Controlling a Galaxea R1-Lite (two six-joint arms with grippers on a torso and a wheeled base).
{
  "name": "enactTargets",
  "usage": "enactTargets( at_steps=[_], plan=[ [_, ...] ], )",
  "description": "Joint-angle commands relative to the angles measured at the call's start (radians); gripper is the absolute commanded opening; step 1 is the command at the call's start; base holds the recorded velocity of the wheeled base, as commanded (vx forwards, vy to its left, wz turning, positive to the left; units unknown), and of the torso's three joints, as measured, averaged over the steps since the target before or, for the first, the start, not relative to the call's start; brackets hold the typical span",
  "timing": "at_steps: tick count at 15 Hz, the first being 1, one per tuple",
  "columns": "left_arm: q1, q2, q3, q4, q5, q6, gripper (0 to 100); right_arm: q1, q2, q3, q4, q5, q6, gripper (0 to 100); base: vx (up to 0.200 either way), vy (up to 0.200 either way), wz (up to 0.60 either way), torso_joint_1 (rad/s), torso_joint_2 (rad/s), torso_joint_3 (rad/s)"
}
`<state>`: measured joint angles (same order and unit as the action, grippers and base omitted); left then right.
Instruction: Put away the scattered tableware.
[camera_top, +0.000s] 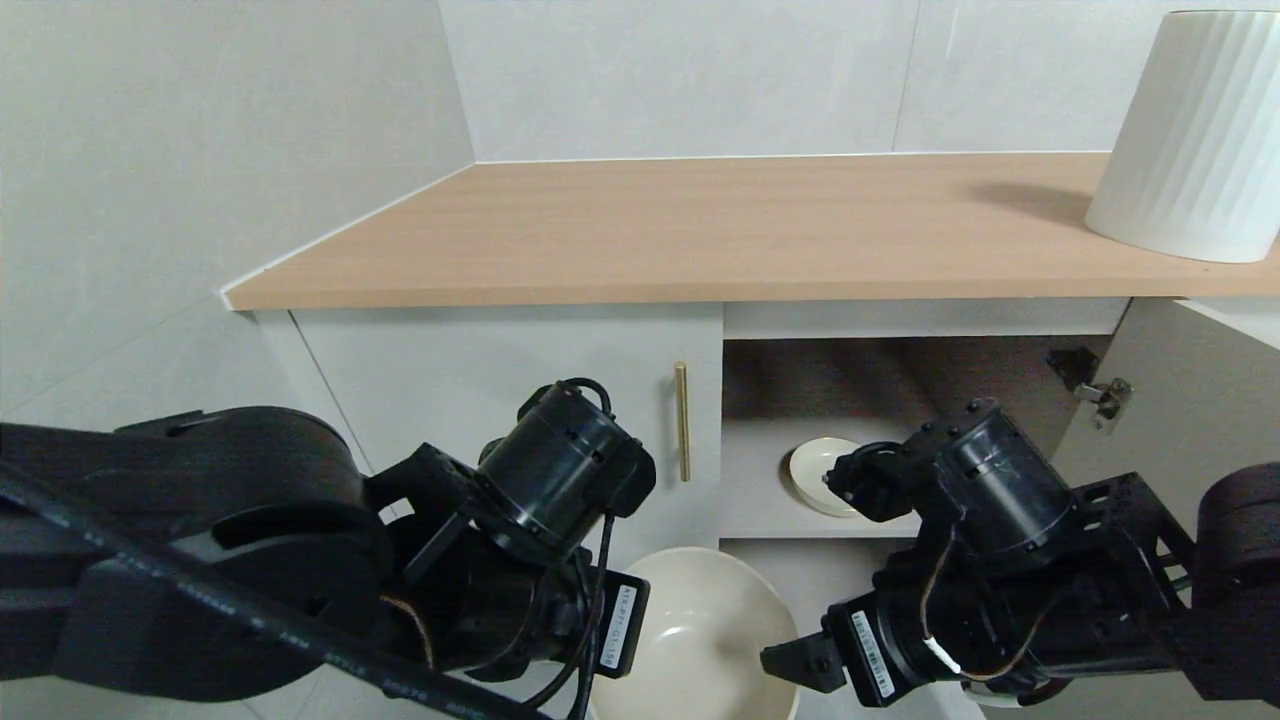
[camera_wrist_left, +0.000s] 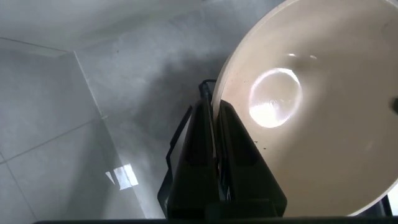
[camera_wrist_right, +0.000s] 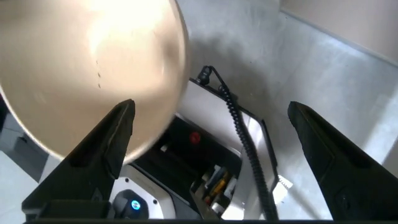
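A bowl (camera_top: 700, 630) is being gripped by its rim in the left gripper (camera_wrist_left: 214, 115), below the open cabinet (camera_top: 920, 318), probably for shelving beside the saucer (camera_top: 815, 475) inside; the right gripper (camera_wrist_right: 211, 107) is being held open, empty.

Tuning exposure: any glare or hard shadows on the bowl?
Left wrist view: bright glare spot inside the bowl. Right wrist view: broad pale sheen across it. Head view: small glare spot and soft shadow inside the bowl; white bin casts a soft shadow on the counter.

A wooden countertop (camera_top: 700, 230) meets white tiled walls (camera_top: 200, 150) in a corner. The cabinet (camera_top: 920, 318) below has 2 doors: left door (camera_top: 480, 370) shut, with 1 brass handle (camera_top: 682, 420); right door (camera_top: 1200, 400) open. Floor (camera_wrist_left: 74, 124): grey tiles.
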<state>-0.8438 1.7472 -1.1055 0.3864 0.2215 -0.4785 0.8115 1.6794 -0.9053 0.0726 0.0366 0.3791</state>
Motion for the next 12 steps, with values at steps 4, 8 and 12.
enactTargets(
  at_steps=[4, 8, 12],
  plan=[
    [-0.017, 0.011, 0.001, -0.001, 0.001, -0.025, 0, 0.002, 0.039, -0.004, -0.031, -0.001, 0.037, 100, 0.0, 0.0, 0.0, 0.0, 0.0, 0.0],
    [-0.017, 0.026, 0.001, -0.001, 0.001, -0.026, 0, 0.002, 0.036, 0.005, -0.056, -0.001, 0.047, 0, 0.0, 0.0, 0.0, 0.0, 0.0, 0.0],
    [-0.017, 0.031, 0.0, -0.001, 0.001, -0.026, 0, 0.002, 0.034, 0.006, -0.057, -0.001, 0.046, 0, 0.0, 0.0, 0.0, 0.0, 0.0, 0.0]
  ],
)
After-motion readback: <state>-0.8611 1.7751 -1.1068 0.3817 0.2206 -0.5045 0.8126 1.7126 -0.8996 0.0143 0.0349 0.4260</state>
